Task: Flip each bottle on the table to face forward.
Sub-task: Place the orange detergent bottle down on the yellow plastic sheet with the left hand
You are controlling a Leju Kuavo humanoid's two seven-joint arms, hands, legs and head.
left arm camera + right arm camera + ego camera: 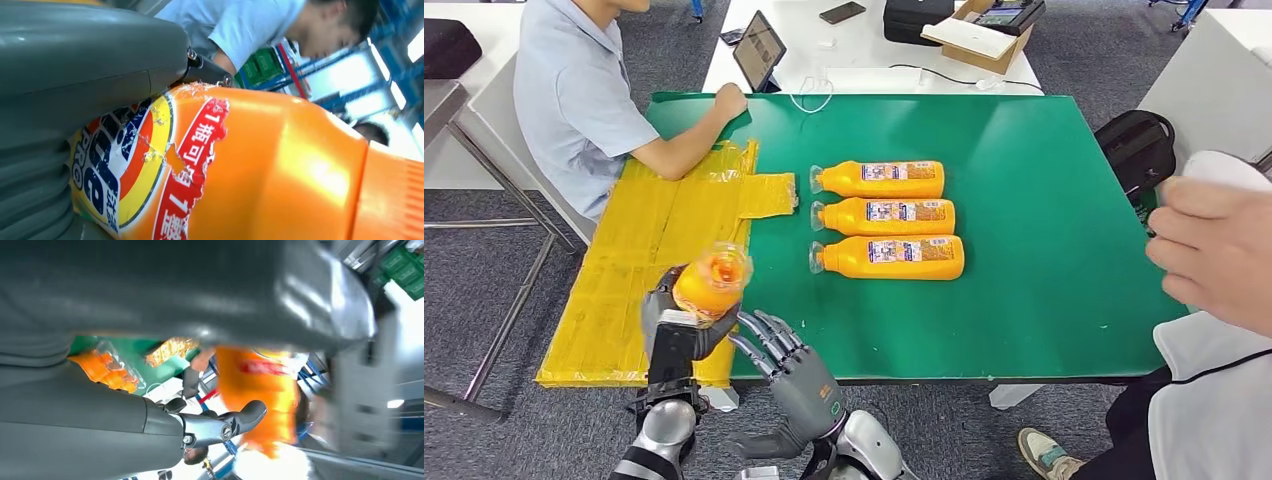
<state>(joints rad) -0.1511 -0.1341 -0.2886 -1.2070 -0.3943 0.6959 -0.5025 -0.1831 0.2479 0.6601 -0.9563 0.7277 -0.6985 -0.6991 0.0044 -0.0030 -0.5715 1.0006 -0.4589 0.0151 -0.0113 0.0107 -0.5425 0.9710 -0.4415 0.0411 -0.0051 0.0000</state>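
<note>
The left hand (674, 330) grips an orange bottle (710, 281) lifted clear of the green desk (1044, 250) at its near left edge, clear cap toward the camera, its torn red-and-blue label showing in the left wrist view. Just beside it, the right hand (789, 365) holds nothing, fingers spread. Farther right, 3 orange bottles (889, 217) lie in a row on the desk, caps pointing left, small-print labels up.

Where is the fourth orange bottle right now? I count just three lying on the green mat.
In the head view the fourth bottle is off the mat, gripped by the left hand over the table's near-left edge, by the yellow taped sheet, with the right hand beside it.
</note>
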